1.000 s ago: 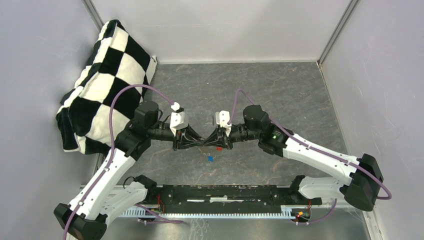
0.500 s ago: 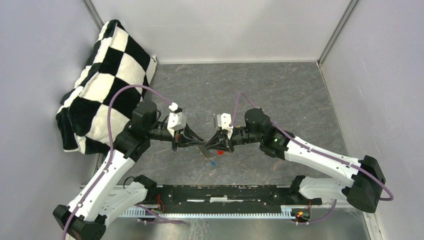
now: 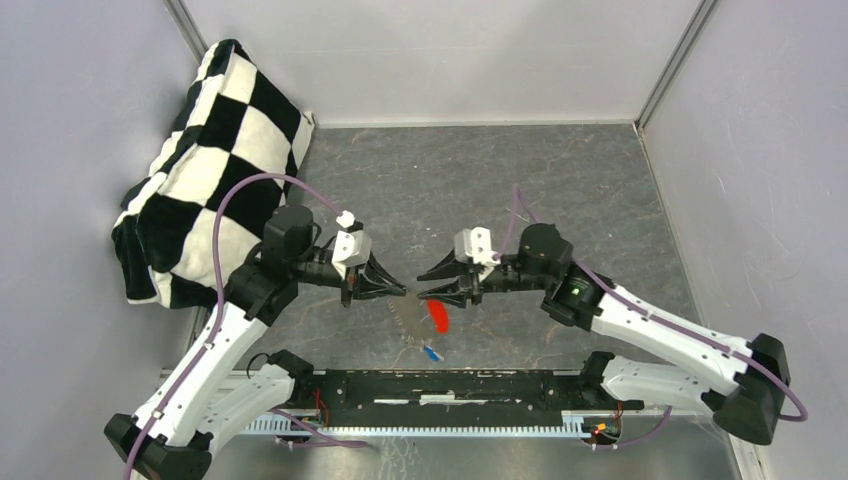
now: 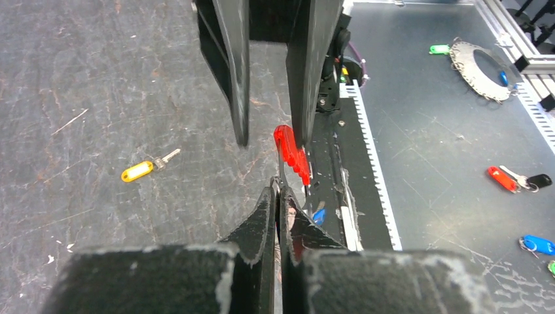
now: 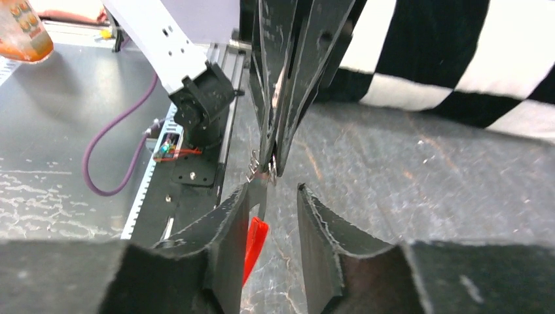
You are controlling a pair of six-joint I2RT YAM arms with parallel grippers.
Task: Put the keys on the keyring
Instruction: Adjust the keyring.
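**Left tool clenched on the keyring, right tool released**

The left tool (image 3: 397,291) is clamped tight, its two black fingers pressed together with no gap. At their tips they pinch a thin grey metal loop (image 5: 259,172). This is the large grey keyring, seen edge-on, and the bright red piece just beyond those tips is a curved grip on its edge.

The right tool (image 3: 423,286) faces the left one, tip to tip. Its jaws stand partly apart and grasp nothing. From its wrist camera the left fingertips and the loop sit just above the gap between its fingers (image 5: 229,226), and the keyring's red grip hangs low inside that gap, close to one finger. Whether they touch cannot be told.

A slim grey key with a blue head cap (image 3: 432,354) shows below the keyring, near the arms' black base rail. Whether it hangs or lies there is unclear. A grey key with a yellow head cap (image 4: 147,169) lies flat on the dark mottled worktop (image 3: 560,200), well apart from both tools.
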